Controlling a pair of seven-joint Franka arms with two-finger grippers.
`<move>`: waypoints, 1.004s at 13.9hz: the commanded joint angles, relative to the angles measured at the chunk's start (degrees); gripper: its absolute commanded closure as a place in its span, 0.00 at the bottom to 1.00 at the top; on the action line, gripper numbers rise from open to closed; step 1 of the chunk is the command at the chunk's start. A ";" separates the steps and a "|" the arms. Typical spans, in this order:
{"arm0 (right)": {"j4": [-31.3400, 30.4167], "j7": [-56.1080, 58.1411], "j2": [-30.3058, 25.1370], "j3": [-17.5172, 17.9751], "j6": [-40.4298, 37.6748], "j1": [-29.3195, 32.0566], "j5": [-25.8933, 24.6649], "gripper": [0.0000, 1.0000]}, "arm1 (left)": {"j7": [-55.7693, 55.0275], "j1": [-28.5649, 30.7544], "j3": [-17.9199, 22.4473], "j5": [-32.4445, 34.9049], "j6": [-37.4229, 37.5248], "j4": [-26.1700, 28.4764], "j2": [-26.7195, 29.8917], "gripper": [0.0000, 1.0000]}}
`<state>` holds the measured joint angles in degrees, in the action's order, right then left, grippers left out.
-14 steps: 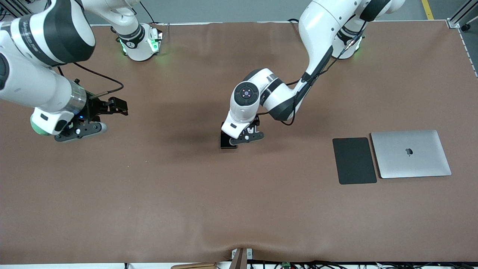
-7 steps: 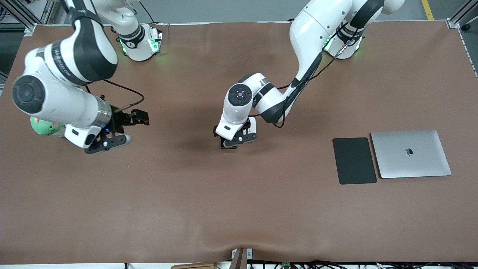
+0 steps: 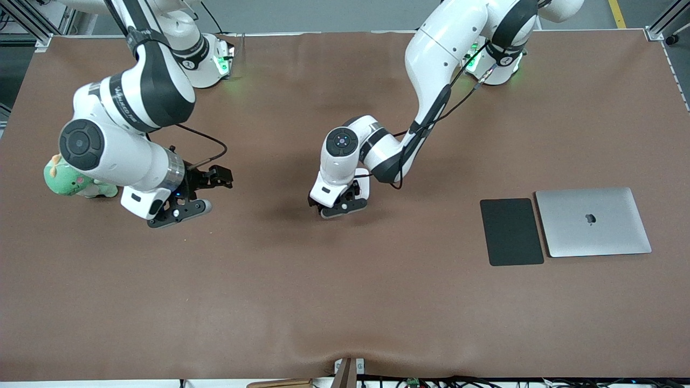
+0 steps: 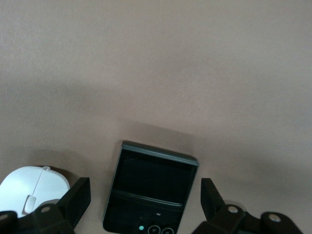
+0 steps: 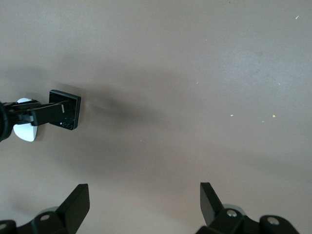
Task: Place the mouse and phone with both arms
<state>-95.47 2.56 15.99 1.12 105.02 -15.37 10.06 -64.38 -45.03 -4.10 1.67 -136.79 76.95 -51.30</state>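
The black phone (image 4: 151, 192) lies flat on the brown table, its camera dots toward my left wrist. My left gripper (image 4: 145, 187) stands open, low over the phone, with one finger on each side and neither pressing on it. The white mouse (image 4: 30, 191) sits on the table just outside one finger. In the front view my left gripper (image 3: 337, 206) covers the phone at mid-table, and the mouse (image 3: 365, 182) peeks out beside it. My right gripper (image 3: 183, 209) is open over bare table toward the right arm's end, empty (image 5: 144, 190). Its wrist view shows the phone (image 5: 66, 109) and mouse (image 5: 24, 131) some way off.
A green plush toy (image 3: 70, 180) lies near the table edge at the right arm's end. A matte black pad (image 3: 511, 231) and a closed silver laptop (image 3: 593, 222) lie side by side toward the left arm's end.
My right arm has swung from over the plush toy toward mid-table, uncovering the toy. My left gripper has settled lower over the phone, which is now hidden in the front view.
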 commanded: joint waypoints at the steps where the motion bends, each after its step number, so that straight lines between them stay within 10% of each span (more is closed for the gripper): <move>1: -1.30 -0.63 -0.17 -0.33 1.59 -1.07 0.66 0.00 | 0.31 -1.20 0.93 2.71 1.43 -1.01 0.32 0.00; 8: -1.56 -0.63 -0.26 -0.33 1.41 -1.06 0.66 0.00 | 7.42 -0.23 0.67 5.71 15.40 0.91 4.62 0.00; 14: -1.65 -0.63 0.36 -0.33 1.68 -1.24 0.66 0.00 | 8.92 -0.14 0.58 5.89 14.01 13.38 11.30 0.00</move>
<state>-96.78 2.56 16.28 1.10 106.25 -16.02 10.06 -56.35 -45.02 -3.78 6.36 -121.51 83.22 -44.86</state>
